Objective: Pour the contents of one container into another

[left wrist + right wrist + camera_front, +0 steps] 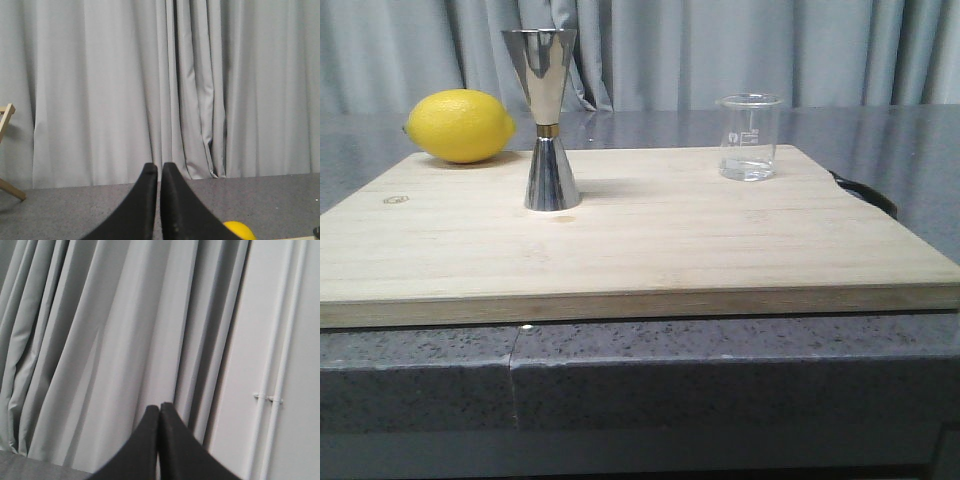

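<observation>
Beaker [749, 137] of clear glass stands upright at about two o'clock on the wooden board [620, 240], well apart from the steel jigger [549, 120] at eleven o'clock and the lemon [460, 125] beyond it. Left gripper [160, 172] and right gripper [159, 412] are both pinched together, holding nothing.

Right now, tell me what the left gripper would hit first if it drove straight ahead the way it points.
Most likely the pleated grey curtain. The left gripper, fingers together, points at it over grey tabletop; the yellow lemon sits off to one side. Depth is unclear.
</observation>
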Motion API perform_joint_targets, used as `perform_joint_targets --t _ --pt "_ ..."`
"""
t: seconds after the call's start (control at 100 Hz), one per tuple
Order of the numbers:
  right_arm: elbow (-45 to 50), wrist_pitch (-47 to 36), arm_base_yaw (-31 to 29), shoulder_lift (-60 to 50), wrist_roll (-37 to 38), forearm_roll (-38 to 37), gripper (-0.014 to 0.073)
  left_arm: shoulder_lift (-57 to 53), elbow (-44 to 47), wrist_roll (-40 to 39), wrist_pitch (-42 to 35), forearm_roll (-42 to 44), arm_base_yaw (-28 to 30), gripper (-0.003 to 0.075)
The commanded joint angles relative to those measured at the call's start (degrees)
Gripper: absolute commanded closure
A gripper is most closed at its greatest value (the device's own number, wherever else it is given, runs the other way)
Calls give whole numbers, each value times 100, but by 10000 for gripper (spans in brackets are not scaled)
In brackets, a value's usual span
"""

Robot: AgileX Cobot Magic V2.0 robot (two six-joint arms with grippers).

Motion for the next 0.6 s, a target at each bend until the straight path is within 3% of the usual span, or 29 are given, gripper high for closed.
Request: perform_joint_targets --t 0.0,0.59 --pt "-128 37 -45 61 -109 20 664 -50 88 -3 -391 40 -3 740" --pt "659 -46 -45 61 -109 324 664 -376 2066 -3 -1996 -234 -3 740"
